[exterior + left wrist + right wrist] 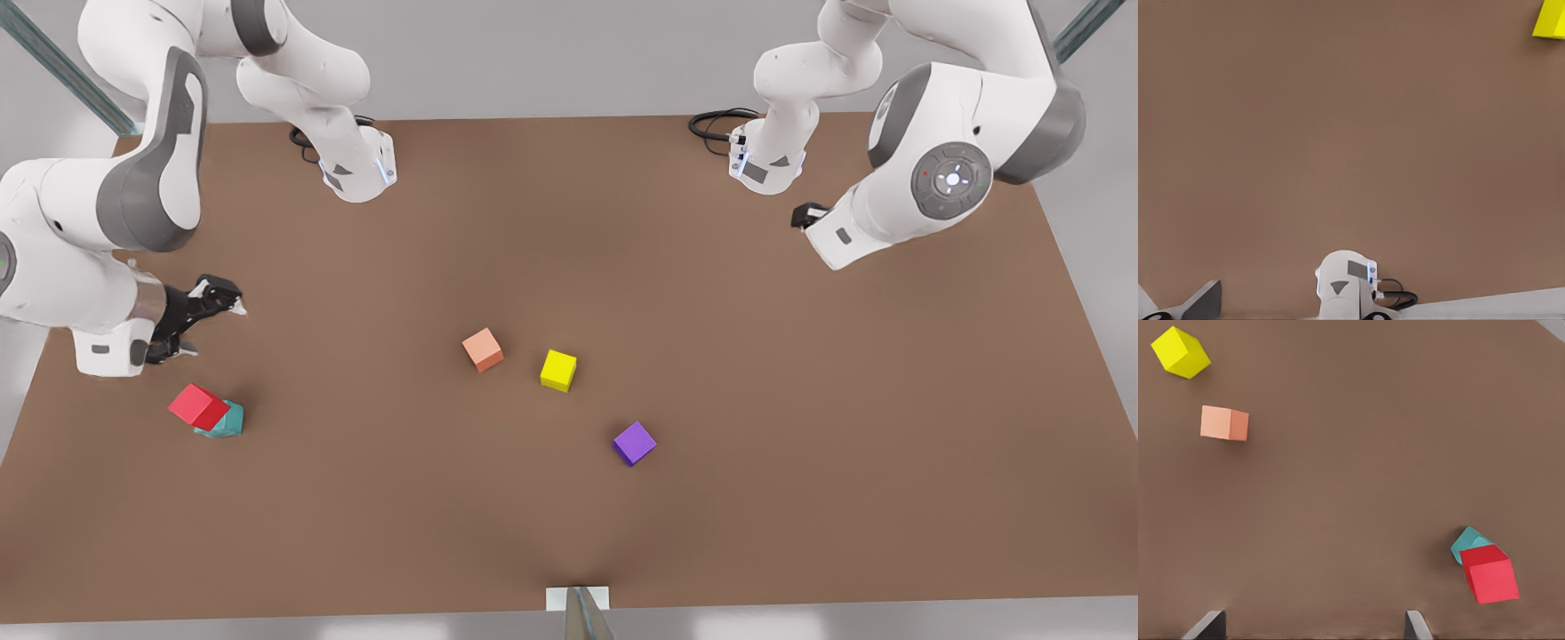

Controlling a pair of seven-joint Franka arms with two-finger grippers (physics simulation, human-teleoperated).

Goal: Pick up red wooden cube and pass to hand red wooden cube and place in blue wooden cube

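Now right gripper [197,320] wide open, empty

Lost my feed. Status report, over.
Right pincer open, empty, beside the stack. Left pincer waiting far side. Red wooden cube sits skewed on blue wooden cube. Nothing obstructing.

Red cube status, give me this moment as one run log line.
red wooden cube: on blue wooden cube, skewed | right gripper: open, empty, beside stack | left gripper: away, waiting

Bright, even, diffuse light from overhead — each cube near the yellow cube [558,370] casts only a faint, soft-edged shadow on the brown table [800,427]. No glare, crisp focus throughout.
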